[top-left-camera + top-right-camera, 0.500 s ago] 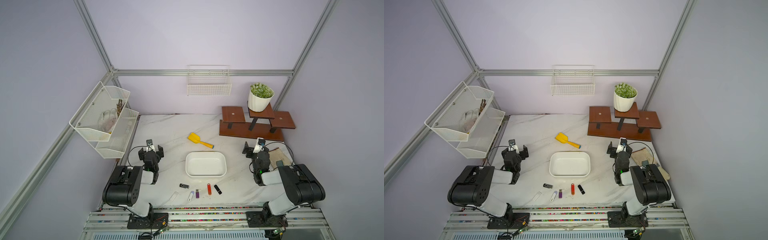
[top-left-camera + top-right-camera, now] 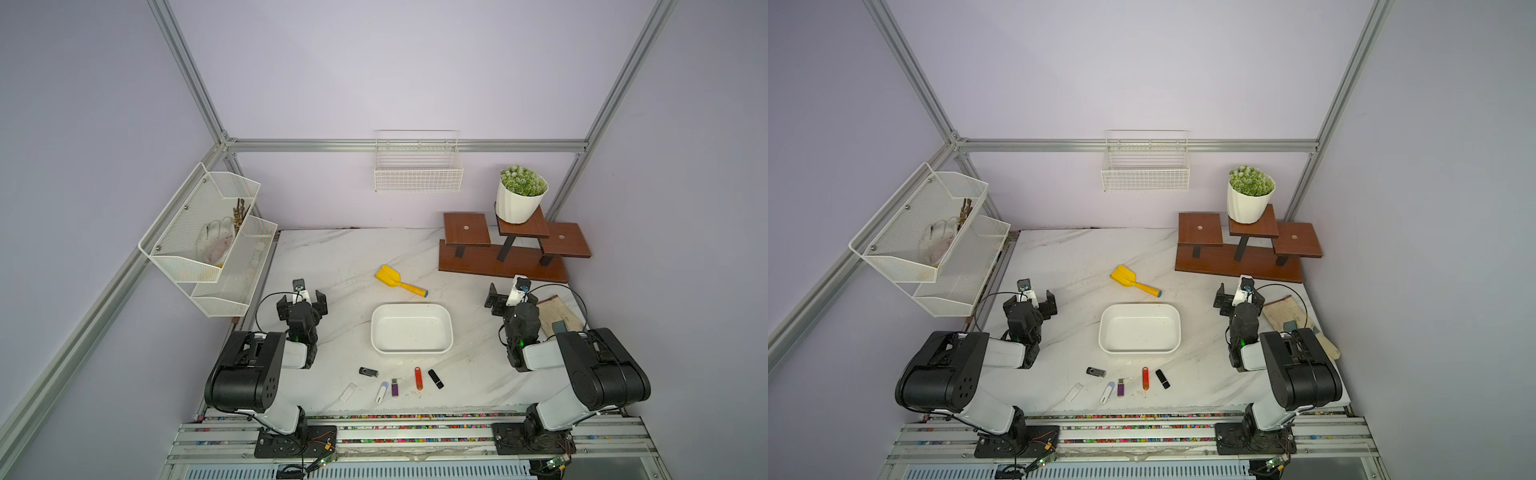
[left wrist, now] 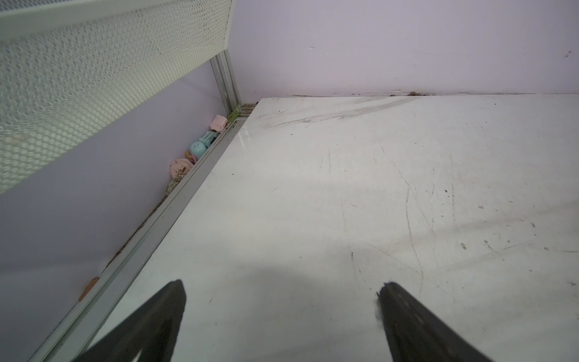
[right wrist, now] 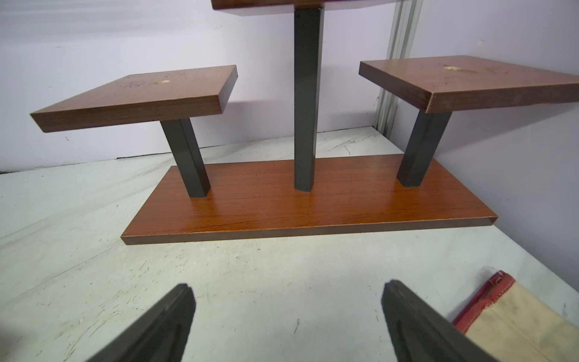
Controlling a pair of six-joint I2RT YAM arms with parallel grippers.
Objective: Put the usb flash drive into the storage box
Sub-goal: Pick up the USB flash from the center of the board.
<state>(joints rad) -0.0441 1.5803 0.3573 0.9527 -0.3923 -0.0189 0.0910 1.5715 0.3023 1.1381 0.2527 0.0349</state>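
We see the storage box [image 2: 411, 350] as a shallow white plastic tray, smooth and slightly glossy. It is rectangular, with rounded corners and a thick rolled rim, and its bare floor carries a few faint specks. It sits flat on the white, grey-veined desk [image 2: 332, 257].

Near the box's front rim, on the side towards the arm bases, six small flash drives lie apart from one another, none touching the box. Nearest the rim is a black swivel drive [image 2: 368, 372]. The others are:
- a plain white stick [image 2: 348, 392]
- a white drive with a blue end [image 2: 382, 392]
- a purple drive with a silvery plug [image 2: 395, 387]
- a rounded orange-red drive [image 2: 418, 378]
- a blocky black capped drive [image 2: 435, 378]

Behind the box lies a yellow plastic scoop [image 2: 388, 275] whose handle ends in a blue tip.

Well to the left of the box, the left fingers [image 3: 150, 322] are dark, matte wedges spread wide over scratched bare desk, with nothing between them. Well to the right of the box, the right fingers [image 4: 156, 326] are spread just as wide and grip nothing. They point at a stepped stand [image 4: 307, 200] of brown wood-grain boards on dark square posts. A beige cloth with a red hem [image 4: 517, 322] lies just beside them.
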